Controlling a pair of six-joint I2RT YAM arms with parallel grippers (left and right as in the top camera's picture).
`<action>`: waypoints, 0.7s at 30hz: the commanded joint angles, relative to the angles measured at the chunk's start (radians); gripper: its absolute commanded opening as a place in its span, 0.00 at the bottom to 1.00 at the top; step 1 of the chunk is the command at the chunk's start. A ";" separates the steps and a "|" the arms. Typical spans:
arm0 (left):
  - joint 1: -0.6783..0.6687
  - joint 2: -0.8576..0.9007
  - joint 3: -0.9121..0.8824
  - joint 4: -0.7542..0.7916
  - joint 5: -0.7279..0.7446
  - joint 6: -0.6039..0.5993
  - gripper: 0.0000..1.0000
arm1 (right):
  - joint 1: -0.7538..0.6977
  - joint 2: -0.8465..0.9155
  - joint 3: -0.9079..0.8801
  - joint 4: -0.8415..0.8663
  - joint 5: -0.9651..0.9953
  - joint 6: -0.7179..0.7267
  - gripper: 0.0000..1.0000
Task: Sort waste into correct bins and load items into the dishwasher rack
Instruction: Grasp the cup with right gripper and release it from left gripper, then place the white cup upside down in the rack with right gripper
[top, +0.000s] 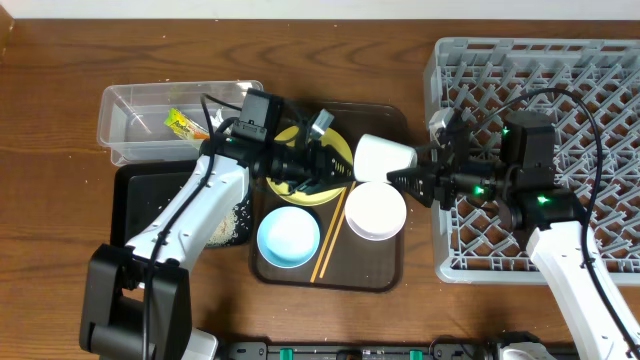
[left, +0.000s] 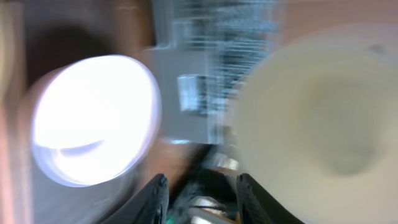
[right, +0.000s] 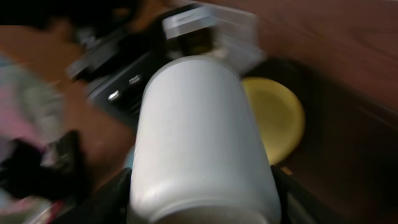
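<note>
My right gripper (top: 408, 178) is shut on the small white cup (top: 384, 155) and holds it on its side above the brown tray; in the right wrist view the cup (right: 202, 143) fills the space between the fingers (right: 199, 208). My left gripper (top: 335, 166) is open and empty over the yellow plate (top: 305, 170). The blurred left wrist view shows its fingers (left: 204, 200) apart, with the white bowl (left: 93, 118) on the left and the cup (left: 317, 118) on the right. The white bowl (top: 375, 210), light blue bowl (top: 288, 238) and chopsticks (top: 331, 235) lie on the tray.
The dark brown tray (top: 385, 268) sits mid-table. The clear bin (top: 130, 105) at back left holds the green-and-yellow wrapper (top: 183, 125). The black bin (top: 135, 200) holds white rice grains (top: 236, 224). The grey dishwasher rack (top: 560, 90) fills the right side.
</note>
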 joint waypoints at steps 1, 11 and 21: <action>0.012 -0.049 0.006 -0.067 -0.326 0.118 0.40 | 0.006 -0.023 0.035 -0.057 0.238 0.065 0.38; 0.110 -0.345 0.006 -0.238 -0.636 0.131 0.41 | -0.108 -0.092 0.310 -0.500 0.600 0.106 0.20; 0.134 -0.490 0.006 -0.320 -0.747 0.131 0.49 | -0.380 -0.074 0.411 -0.712 0.890 0.198 0.08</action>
